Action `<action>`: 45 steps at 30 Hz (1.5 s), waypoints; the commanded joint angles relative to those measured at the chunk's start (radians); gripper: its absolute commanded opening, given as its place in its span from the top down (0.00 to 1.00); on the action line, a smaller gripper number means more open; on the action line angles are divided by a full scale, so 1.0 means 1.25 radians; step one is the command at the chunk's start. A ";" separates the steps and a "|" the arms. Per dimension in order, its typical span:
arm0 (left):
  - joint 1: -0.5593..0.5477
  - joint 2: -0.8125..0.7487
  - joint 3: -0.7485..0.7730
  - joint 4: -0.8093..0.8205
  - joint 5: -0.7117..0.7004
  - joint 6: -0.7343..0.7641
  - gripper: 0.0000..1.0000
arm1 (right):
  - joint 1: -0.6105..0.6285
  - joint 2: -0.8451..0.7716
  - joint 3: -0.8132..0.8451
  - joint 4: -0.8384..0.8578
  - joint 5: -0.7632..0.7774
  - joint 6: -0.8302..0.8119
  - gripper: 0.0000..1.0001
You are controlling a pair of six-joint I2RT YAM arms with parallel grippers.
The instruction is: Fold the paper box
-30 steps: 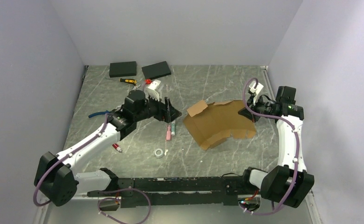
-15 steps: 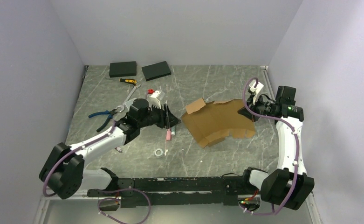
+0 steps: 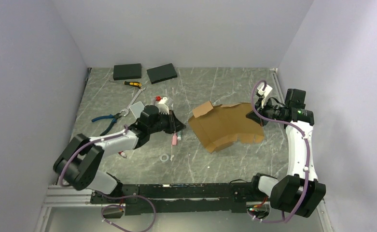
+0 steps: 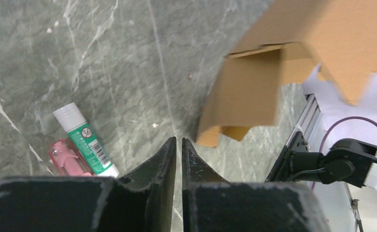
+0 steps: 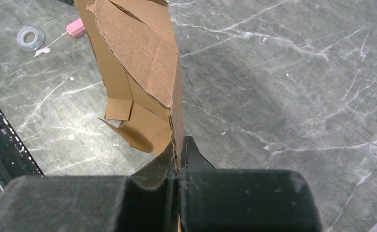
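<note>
Right tool (image 5: 177,154) clamped on paper box (image 3: 227,126) edge, sheet sticking out ahead of it. Left tool (image 4: 178,145) nearly closed, empty, box just ahead-right. Risk imo was thin pinch slipping, sheet flopping onto bench (image 3: 210,87).

This is a robotics lab test cell, not a home or a shop. Plain pale walls (image 3: 176,34) close in a grey marble-patterned tabletop (image 3: 215,82) on three sides, like a purpose-built enclosure. At its near edge a black mounting rail (image 3: 186,191) carries the left arm (image 3: 109,142) and the right arm (image 3: 300,145), both white and black, with purple cables (image 3: 308,159) looped along them. An aluminium frame rail (image 3: 65,198) shows below the table. Odd practice objects lie scattered on the surface: blue-handled pliers (image 3: 106,118), a yellow-and-black screwdriver (image 3: 132,84), a tape roll (image 3: 164,157), a glue stick (image 4: 85,140), two black slabs (image 3: 127,71) and a flat brown paper box (image 3: 225,123).
</note>
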 commanded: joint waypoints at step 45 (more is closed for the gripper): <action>-0.041 0.148 0.077 0.102 0.135 -0.013 0.68 | 0.034 0.020 0.003 0.062 0.001 0.052 1.00</action>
